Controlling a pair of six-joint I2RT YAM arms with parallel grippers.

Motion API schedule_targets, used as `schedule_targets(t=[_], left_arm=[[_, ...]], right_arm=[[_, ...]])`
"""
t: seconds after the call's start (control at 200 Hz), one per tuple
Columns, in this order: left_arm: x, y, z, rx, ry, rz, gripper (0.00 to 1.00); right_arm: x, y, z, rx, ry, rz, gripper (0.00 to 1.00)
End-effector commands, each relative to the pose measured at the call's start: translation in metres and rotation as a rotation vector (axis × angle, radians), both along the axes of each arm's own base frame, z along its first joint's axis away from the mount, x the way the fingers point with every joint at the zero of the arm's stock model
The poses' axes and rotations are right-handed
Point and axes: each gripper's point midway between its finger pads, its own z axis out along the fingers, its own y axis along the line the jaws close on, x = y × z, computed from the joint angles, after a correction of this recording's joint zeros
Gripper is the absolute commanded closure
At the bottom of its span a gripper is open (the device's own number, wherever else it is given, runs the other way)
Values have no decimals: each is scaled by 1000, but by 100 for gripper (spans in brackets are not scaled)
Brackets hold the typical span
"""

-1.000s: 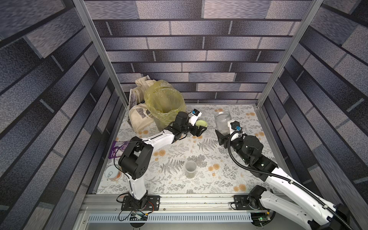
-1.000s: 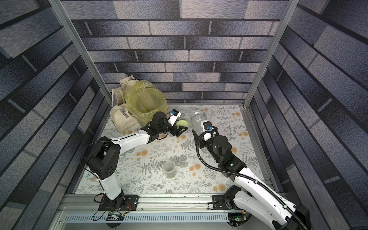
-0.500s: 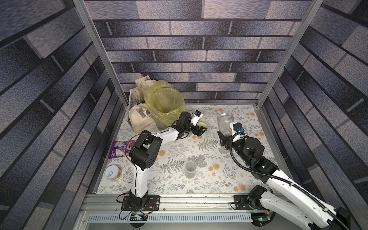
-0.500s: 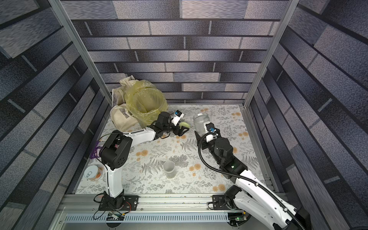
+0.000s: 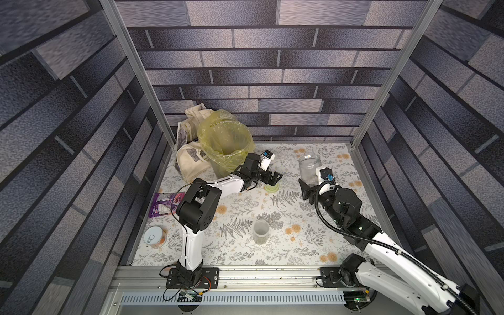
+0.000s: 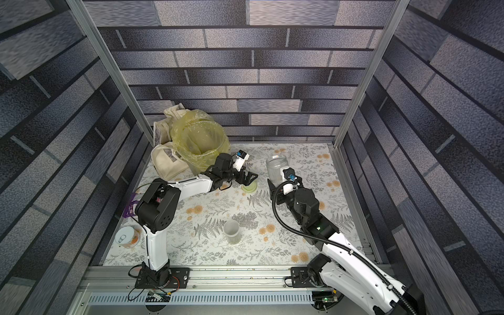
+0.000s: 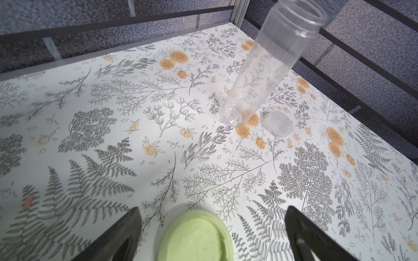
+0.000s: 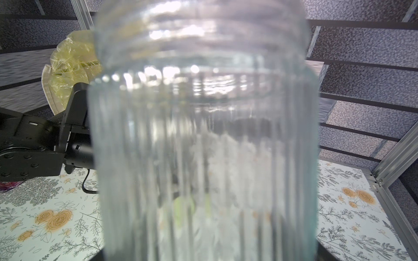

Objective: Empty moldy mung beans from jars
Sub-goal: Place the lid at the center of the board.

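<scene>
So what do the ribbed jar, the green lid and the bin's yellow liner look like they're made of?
The jar: clear, glossy, vertically ribbed with a threaded neck; glass or hard plastic, cannot tell which. The lid: matte lime-green, smooth moulded rim, likely plastic. The liner: thin translucent yellow film, crinkled and shiny, so a plastic bag.

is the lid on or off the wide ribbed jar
Off. The ribbed jar has a bare mouth; the lime-green lid lies flat on the table by the left gripper.
</scene>
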Motion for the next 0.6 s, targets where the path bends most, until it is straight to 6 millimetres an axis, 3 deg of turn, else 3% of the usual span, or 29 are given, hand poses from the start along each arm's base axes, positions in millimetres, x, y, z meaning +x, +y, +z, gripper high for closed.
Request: schedule_targets(t=[0.0,0.145,0.296,0.336,0.451,0.591], left_arm=[[-10,14,54,-53,-31,90,0],[-46,25,120,-101,-80,122,0],[-115,20,209,-275,-266,-5,0],[-131,18,225,-320,-297,-58,0],[-158,12,253,-396,-308,-152,0],[-156,8,257,-454,-230,-107,0]], right_arm=[[0,1,34,87,-90,14,61],[-3,9,40,84,-88,70,61],[-12,25,46,109,-96,176,61],[-13,28,48,119,-97,192,61],[-13,33,52,137,-98,218,61],[-13,35,57,162,-119,228,61]])
